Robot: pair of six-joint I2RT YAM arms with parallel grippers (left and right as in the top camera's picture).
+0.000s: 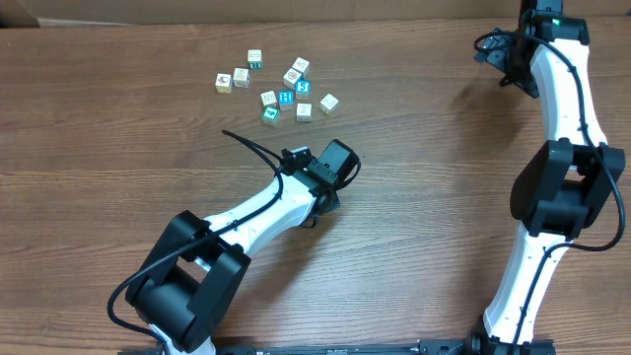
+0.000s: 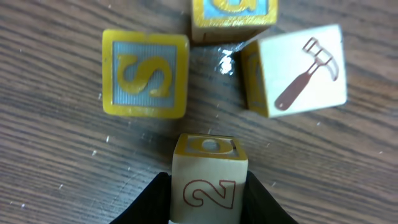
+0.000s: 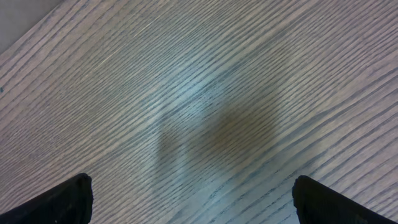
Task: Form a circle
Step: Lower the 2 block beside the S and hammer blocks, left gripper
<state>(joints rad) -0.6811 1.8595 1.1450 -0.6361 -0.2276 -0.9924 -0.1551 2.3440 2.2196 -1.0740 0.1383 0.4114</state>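
Note:
The circle shows only in the left wrist view, as a tight group of small cubes on the wood. A yellow "S" cube [image 2: 145, 74] lies at the left. Another yellow cube [image 2: 233, 15] is cut off by the top edge. A white cube with a hammer picture [image 2: 298, 71] lies tilted at the right. Nearest is a pale cube marked "2" [image 2: 209, 163], and my left gripper [image 2: 209, 190] is shut on its two sides. In the overhead view the left gripper [image 1: 335, 163] hides this group. My right gripper [image 3: 193, 193] hangs open over bare wood, far right at the back [image 1: 508, 64].
A bigger, spread-out bunch of several similar cubes [image 1: 276, 89] lies at the back, beyond the left gripper. The wooden table [image 1: 424, 197] stretches between the two arms. The right arm's white links [image 1: 562, 148] stand along the right side.

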